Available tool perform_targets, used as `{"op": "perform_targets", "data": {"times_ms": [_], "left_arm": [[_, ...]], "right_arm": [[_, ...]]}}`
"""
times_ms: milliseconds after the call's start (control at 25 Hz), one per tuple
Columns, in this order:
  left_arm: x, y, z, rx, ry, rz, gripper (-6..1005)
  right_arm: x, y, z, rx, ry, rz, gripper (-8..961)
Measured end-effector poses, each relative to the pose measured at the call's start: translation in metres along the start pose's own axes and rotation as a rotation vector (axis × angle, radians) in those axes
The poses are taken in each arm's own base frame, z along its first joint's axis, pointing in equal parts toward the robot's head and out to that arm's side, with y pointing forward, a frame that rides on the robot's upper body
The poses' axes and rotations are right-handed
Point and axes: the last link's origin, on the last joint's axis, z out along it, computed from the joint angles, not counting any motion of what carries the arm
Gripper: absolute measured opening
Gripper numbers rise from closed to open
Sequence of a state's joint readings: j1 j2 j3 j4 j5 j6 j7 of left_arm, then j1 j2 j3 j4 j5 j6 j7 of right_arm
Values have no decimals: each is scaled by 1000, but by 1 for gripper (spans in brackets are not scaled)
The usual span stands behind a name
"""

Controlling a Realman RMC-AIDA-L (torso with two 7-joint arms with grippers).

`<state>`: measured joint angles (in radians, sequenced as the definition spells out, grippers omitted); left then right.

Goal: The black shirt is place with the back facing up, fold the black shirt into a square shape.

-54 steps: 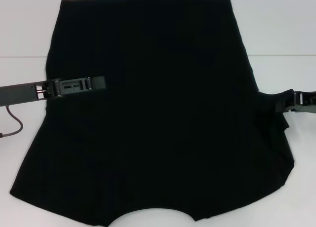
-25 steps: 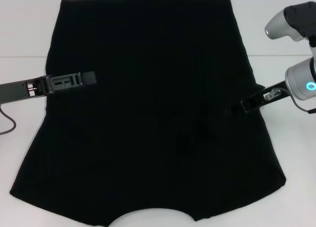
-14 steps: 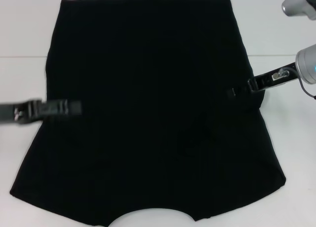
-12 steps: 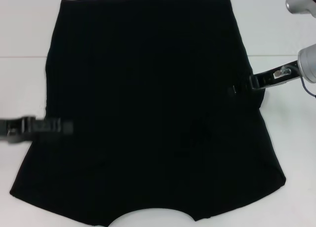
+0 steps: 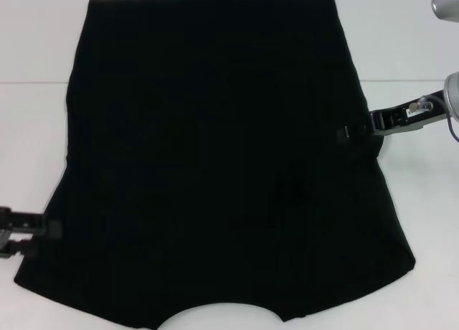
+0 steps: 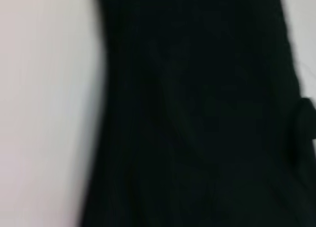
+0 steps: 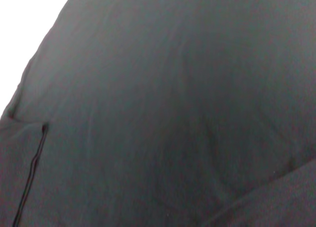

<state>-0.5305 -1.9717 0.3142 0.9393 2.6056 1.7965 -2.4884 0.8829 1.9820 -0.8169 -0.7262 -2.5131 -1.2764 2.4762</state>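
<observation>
Black shirt [image 5: 215,158] lying flat on white surface [image 5: 32,129], neckline nearest robot. Left gripper [image 5: 36,233] hovering at near-left corner, right gripper [image 5: 358,129] at right edge; fingers' state unclear. Should pinch hem edges cleanly, both sides evenly.

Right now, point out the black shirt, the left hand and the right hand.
black shirt [image 5: 215,129], head view, middle of the fabric.
left hand [image 5: 47,229], head view, tip at the shirt's left edge.
right hand [image 5: 349,132], head view, tip over the shirt's right side.
</observation>
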Motion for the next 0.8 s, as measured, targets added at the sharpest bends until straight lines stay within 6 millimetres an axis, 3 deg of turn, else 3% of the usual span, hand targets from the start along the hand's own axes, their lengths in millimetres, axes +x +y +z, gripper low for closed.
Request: {"op": "perform_targets", "data": {"times_ms": [280, 800], "left_arm": [[-7, -18, -1, 78, 13, -80, 693], [-13, -34, 3, 151, 33, -113, 682]], "right_arm": [[1, 0, 0, 3, 5, -7, 586], [2, -1, 1, 1, 3, -4, 587]]}}
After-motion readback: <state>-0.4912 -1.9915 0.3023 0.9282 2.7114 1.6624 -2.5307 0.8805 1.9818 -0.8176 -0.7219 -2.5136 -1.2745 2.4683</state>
